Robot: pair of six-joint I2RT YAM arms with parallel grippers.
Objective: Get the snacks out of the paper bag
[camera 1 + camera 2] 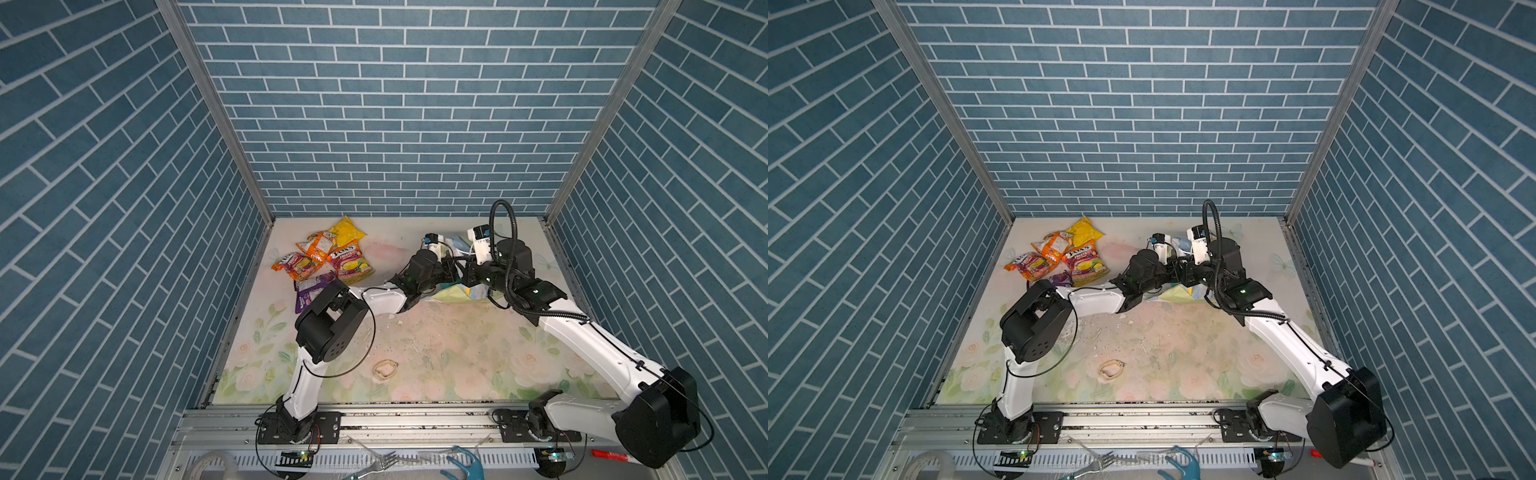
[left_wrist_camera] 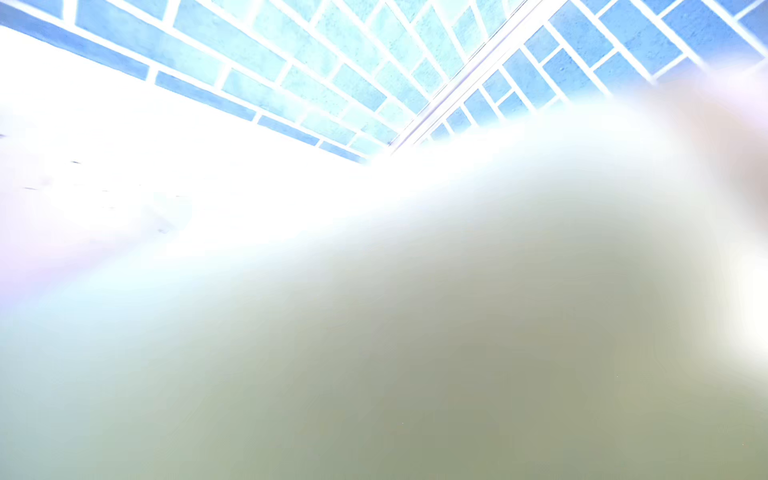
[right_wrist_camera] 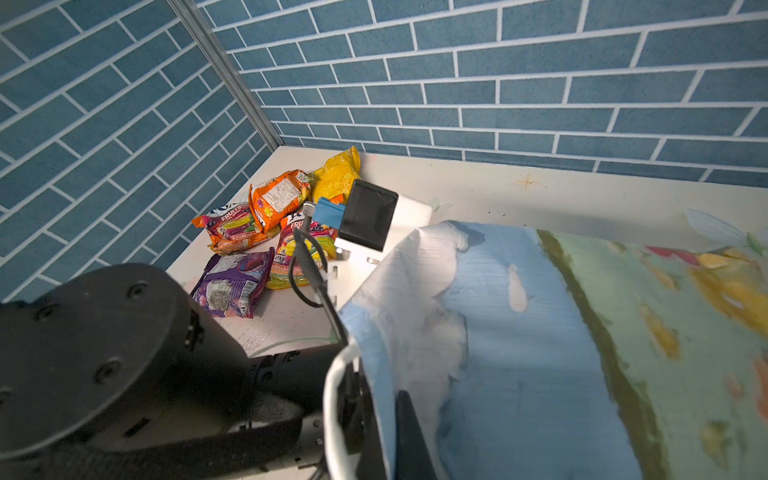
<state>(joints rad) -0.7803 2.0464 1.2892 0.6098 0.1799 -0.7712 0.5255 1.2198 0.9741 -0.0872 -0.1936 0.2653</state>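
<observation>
Paper bag (image 3: 540, 332) in the right pincer (image 3: 380, 422)

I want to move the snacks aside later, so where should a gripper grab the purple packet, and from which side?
The purple packet lies flat, one sealed end against the FOX'S bags, the opposite end free. I'd take that free end: come straight down and pinch the flat seam across its thin edge. The puffed middle would probably slip.

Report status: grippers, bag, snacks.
Right gripper shut on paper bag. Left gripper shut at bag mouth, catch unseen. Five snacks out, far left. Nothing blocking.
</observation>
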